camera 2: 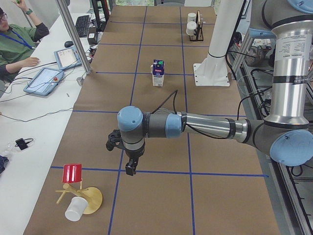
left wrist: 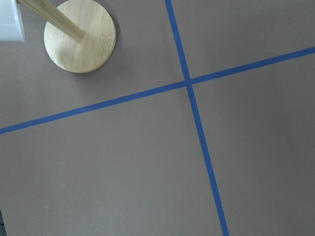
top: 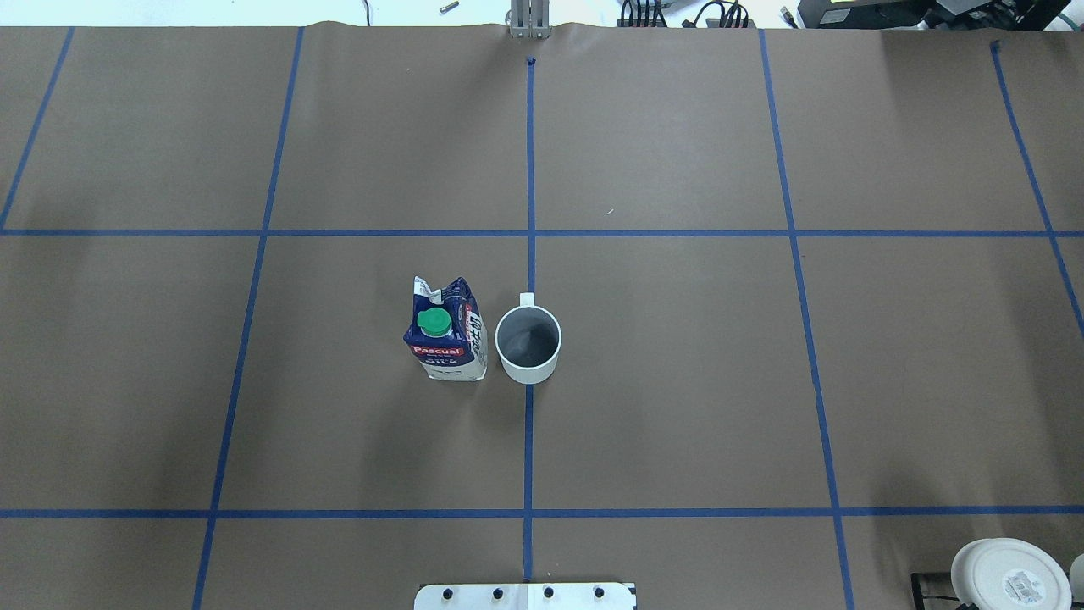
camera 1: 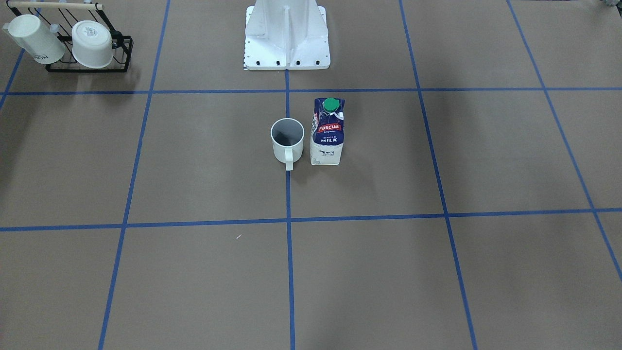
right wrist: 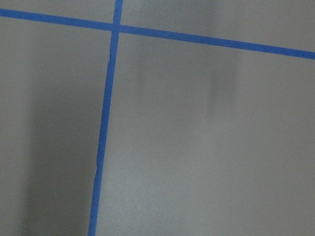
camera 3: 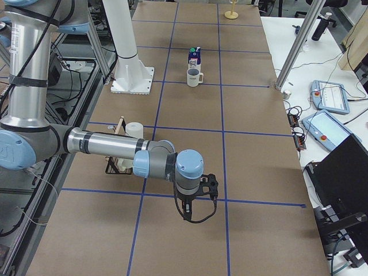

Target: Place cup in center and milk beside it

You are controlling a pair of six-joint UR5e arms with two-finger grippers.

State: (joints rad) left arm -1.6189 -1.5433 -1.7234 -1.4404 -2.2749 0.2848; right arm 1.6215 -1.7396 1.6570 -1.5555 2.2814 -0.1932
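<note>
The white cup with a dark grey inside stands upright on the middle blue tape line of the brown surface, its handle pointing away from the robot base. The milk carton stands upright right beside it, on the robot's left, a small gap between them; both also show in the overhead view, cup and milk. My left gripper hangs far off toward the table's left end and my right gripper toward the right end. Both show only in side views; I cannot tell whether they are open or shut.
A black wire rack holds two other white cups at the robot's right. A wooden stand with a red piece and a white cup lies at the left end; its round base shows under the left wrist. The robot base is behind the cup.
</note>
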